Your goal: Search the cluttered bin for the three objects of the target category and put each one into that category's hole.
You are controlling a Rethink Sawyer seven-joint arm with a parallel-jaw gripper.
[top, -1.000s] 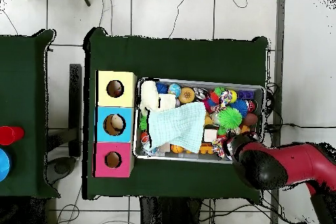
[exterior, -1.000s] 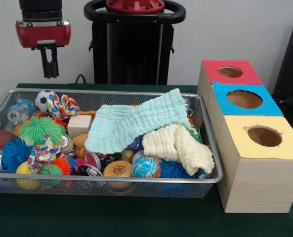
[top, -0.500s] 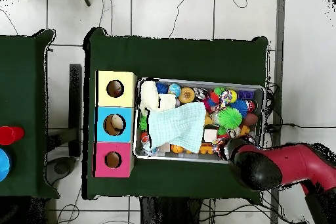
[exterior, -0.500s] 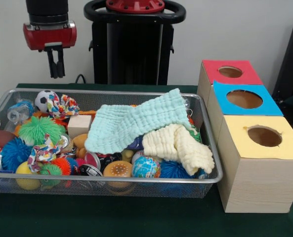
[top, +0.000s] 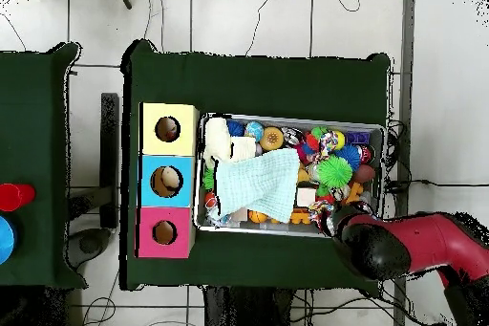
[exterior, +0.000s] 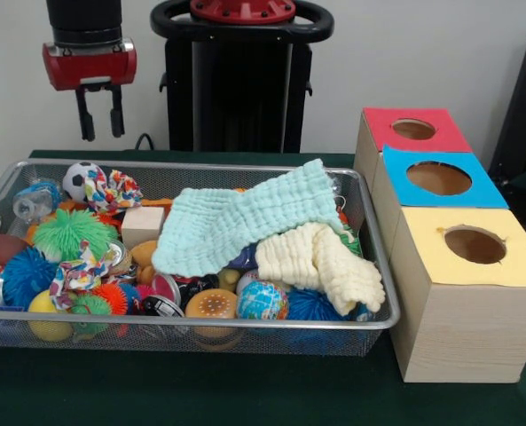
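My gripper [exterior: 101, 133] hangs open and empty above the far left corner of the wire bin [exterior: 192, 322], well clear of the toys. In the overhead view only the red and black arm [top: 382, 246] shows, over the bin's [top: 287, 119] corner, and it hides the gripper. A mint cloth [exterior: 245, 217] [top: 256, 184] and a cream cloth [exterior: 320, 257] cover the bin's middle and right. Left of them lie a wooden block [exterior: 142, 224], a soccer ball [exterior: 81, 177], a green spiky ball [exterior: 67, 232] and several other toys.
Three wooden boxes with round holes stand beside the bin: red [exterior: 378, 124], blue [exterior: 475, 191] and yellow [exterior: 520, 257] tops. The overhead view shows them in a column, yellow [top: 153, 117], blue [top: 151, 181], red [top: 151, 236]. Green cloth covers the table.
The gripper's fingers, shut in both earlier frames, now stand apart. The arm shifted slightly toward the bin's middle a second ago and has since held still.
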